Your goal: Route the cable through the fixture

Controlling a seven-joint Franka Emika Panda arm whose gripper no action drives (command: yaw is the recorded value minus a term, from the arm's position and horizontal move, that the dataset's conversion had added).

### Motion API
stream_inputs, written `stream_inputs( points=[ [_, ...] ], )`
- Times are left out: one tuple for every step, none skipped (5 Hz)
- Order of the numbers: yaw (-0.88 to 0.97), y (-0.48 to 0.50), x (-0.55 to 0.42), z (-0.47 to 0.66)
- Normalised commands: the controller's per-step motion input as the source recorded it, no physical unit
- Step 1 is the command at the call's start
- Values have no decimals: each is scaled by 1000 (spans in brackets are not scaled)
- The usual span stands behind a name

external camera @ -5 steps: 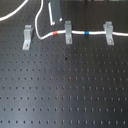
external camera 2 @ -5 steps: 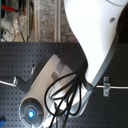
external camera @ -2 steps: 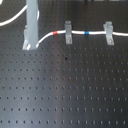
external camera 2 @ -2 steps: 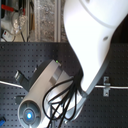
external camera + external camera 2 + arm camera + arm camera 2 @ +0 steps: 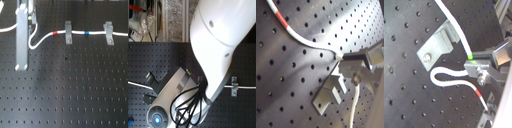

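The white cable [image 5: 75,36] runs through two grey clips, the middle one [image 5: 67,31] and the one at the first exterior view's right [image 5: 108,31]. Its red band [image 5: 55,33] and blue band [image 5: 87,34] lie either side of the middle clip. Left of the red band it sags in a loop [image 5: 33,44]. My gripper [image 5: 473,61] is shut on the cable just beside the fixture [image 5: 436,47], also seen as gripper [image 5: 340,59] and fixture [image 5: 331,92] in the first wrist view. The cable passes next to the fixture's top. The hand [image 5: 22,40] hides that fixture in the first exterior view.
Everything sits on a black perforated board [image 5: 75,95]. In the second exterior view the white arm [image 5: 218,45] and its black hoses [image 5: 190,107] block most of the scene; a clip [image 5: 233,82] and cable ends [image 5: 135,83] show at the sides.
The hand has moved toward the first exterior view's left and down. The cable section it holds came down with it, and a slack loop has formed left of the red band.
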Motion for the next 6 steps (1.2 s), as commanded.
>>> stream_inputs(
  points=[
    [414,-72,-262,0],
    [368,-108,-338,1],
    [0,52,-39,102],
    [-54,3,0,178],
    [0,16,-99,112],
    [0,38,-247,64]
  ],
)
